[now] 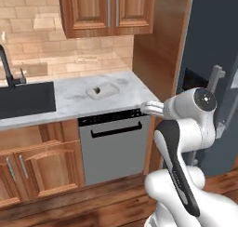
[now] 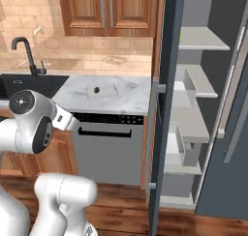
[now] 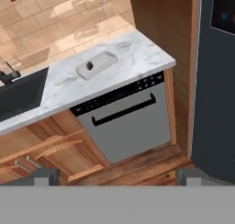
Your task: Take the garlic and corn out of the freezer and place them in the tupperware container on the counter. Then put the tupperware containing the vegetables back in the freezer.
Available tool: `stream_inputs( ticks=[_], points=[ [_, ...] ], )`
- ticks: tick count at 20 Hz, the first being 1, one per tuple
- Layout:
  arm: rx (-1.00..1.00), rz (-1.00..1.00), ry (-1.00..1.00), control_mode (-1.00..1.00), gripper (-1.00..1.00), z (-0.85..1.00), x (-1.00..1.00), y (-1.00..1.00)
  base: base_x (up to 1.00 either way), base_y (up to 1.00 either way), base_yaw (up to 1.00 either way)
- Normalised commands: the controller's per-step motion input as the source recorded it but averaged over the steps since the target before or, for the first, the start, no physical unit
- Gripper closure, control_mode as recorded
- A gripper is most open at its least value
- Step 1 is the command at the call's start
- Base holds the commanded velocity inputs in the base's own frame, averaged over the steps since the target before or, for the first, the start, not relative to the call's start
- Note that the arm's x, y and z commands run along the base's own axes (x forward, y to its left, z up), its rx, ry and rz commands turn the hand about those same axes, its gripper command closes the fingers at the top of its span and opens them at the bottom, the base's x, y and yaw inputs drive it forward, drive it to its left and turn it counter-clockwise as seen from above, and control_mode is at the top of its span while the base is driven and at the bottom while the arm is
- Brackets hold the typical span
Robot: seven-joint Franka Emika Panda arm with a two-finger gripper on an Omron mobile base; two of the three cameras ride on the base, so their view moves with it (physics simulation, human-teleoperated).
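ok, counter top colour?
White-and-grey marbled counter; hand view shows it best.

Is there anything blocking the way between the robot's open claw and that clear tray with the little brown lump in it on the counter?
Nothing visible. The gripper, open, looks across open air at the tupperware container, which lies apart on the counter.

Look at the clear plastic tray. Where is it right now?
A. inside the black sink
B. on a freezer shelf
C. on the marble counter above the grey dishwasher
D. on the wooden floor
C: the tray sits on the counter, just above the dishwasher and to the right of the sink, with a small dark lump inside it.
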Motion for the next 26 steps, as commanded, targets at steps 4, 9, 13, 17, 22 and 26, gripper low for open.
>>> stream_inputs(
  ticks=[4, 9, 13, 17, 22, 26],
  points=[
    [0.00, 0.00, 0.00, 1.00, -1.00, 0.00, 0.00, 0.00, -0.73, -0.29, -0.07],
    [0.00, 0.00, 0.00, 1.00, -1.00, 0.00, 0.00, 0.00, -0.35, -0.70, -0.02],
    [0.00, 0.00, 0.00, 1.00, -1.00, 0.00, 0.00, 0.00, -0.07, -0.93, 0.00],
    [0.00, 0.00, 0.00, 1.00, -1.00, 0.00, 0.00, 0.00, 0.00, -1.00, 0.00],
    [0.00, 0.00, 0.00, 1.00, -1.00, 0.00, 0.00, 0.00, 0.00, -0.95, 0.00],
    [0.00, 0.00, 0.00, 1.00, -1.00, 0.00, 0.00, 0.00, 0.00, -0.80, 0.00]
  ],
)
